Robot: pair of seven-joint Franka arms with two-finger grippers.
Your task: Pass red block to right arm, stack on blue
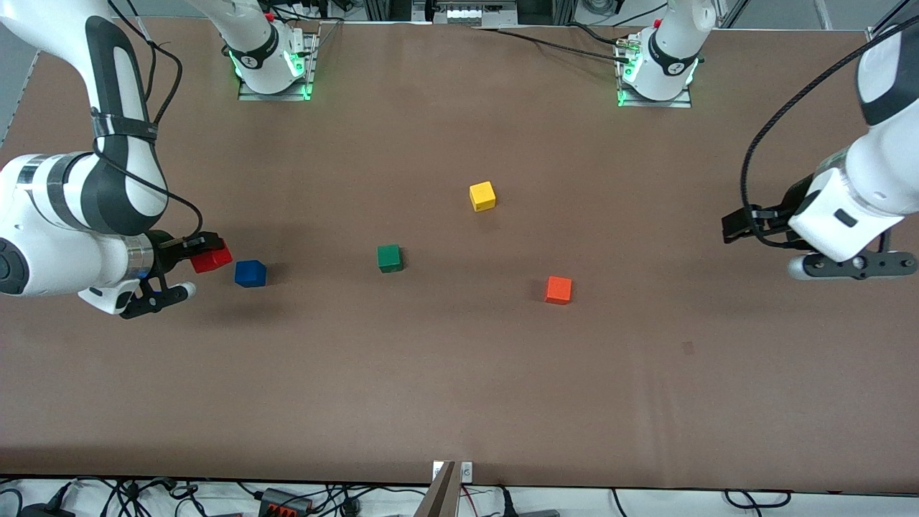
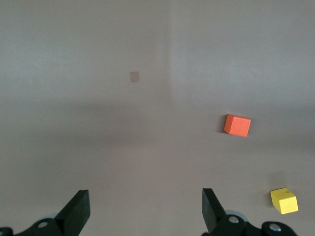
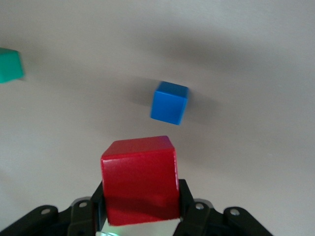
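Observation:
My right gripper [image 1: 204, 251] is shut on the red block [image 1: 211, 258], holding it in the air just beside the blue block [image 1: 250, 273], toward the right arm's end of the table. In the right wrist view the red block [image 3: 140, 179] sits clamped between the black fingers [image 3: 186, 199], and the blue block [image 3: 169, 103] rests on the table a short way off. My left gripper [image 1: 734, 228] hangs open and empty over the left arm's end of the table. Its two fingertips [image 2: 78, 209] stand wide apart with bare table between them.
A green cube [image 1: 389, 258] lies mid-table, also seen as the green cube [image 3: 10, 65]. A yellow cube [image 1: 482, 196] sits farther from the front camera. An orange cube [image 1: 558, 290] lies toward the left arm's end. A small dark mark [image 1: 688, 348] shows on the brown table.

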